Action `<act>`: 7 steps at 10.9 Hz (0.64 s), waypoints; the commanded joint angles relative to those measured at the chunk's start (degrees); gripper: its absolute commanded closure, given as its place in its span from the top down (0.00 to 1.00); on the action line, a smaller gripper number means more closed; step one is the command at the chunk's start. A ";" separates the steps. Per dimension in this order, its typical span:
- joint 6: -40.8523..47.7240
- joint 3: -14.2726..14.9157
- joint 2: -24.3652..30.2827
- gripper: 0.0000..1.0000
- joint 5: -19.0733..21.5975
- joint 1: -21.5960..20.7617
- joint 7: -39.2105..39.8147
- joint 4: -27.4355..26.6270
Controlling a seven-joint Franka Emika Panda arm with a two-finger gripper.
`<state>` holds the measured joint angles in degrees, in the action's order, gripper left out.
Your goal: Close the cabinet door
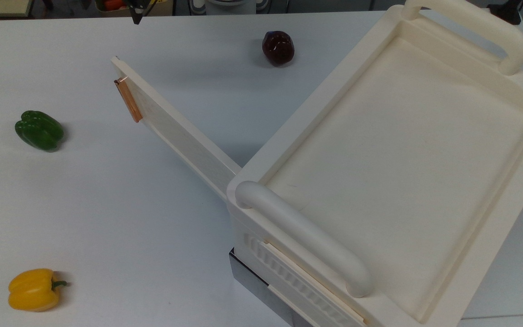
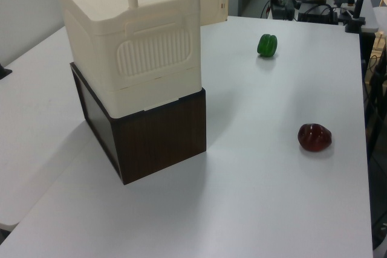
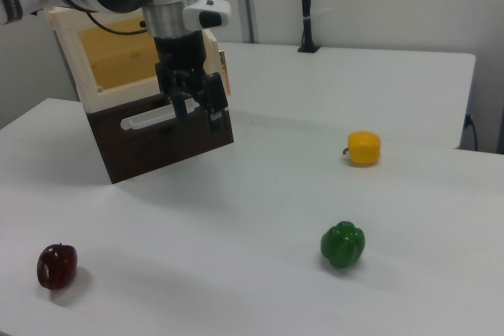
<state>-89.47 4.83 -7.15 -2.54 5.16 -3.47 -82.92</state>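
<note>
Jaws: parted and carrying nothing, the two dark fingers hanging downward with a clear gap between them, as the right view shows. The gripper [image 3: 195, 105] is in the air, in front of the cabinet's open side and clear of the table [image 3: 260, 218].

The cabinet door [image 1: 170, 129] is swung wide open. In the top view its long axis runs from the hinge corner of the cabinet [image 1: 397, 150] out toward 10 o'clock, ending at the free edge that carries the copper handle [image 1: 128, 99]. The panel stands on edge above the table.

In the top view the fingertip [image 1: 137, 17] shows at the upper edge, at roughly 12 o'clock from the door's free end and apart from it. That puts the gripper on the face of the door turned toward the opening, so closing by a push would likely call for relocating to the outer face, at about 7 o'clock of the handle in the top view, and sweeping toward 2 o'clock. Alternatively, the handle could be grasped and drawn along the arc.

Surrounding items, top view: a dark red apple [image 1: 278, 47] lies at 2 o'clock from the handle, inside the wedge between door and cabinet, and is too low to obstruct the swing. A green pepper [image 1: 39, 130] and a yellow pepper [image 1: 32, 289] lie well outside the door's path
</note>
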 commanded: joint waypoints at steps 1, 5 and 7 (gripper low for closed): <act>0.52 1.32 0.74 1.00 -0.46 -1.38 0.82 -0.40; 0.17 1.41 0.48 1.00 2.18 -1.30 0.83 -0.23; 0.26 1.41 0.39 1.00 2.18 -1.29 1.53 -0.23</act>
<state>-89.47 4.88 -7.16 -1.47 5.04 -3.36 -82.92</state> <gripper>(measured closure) 0.000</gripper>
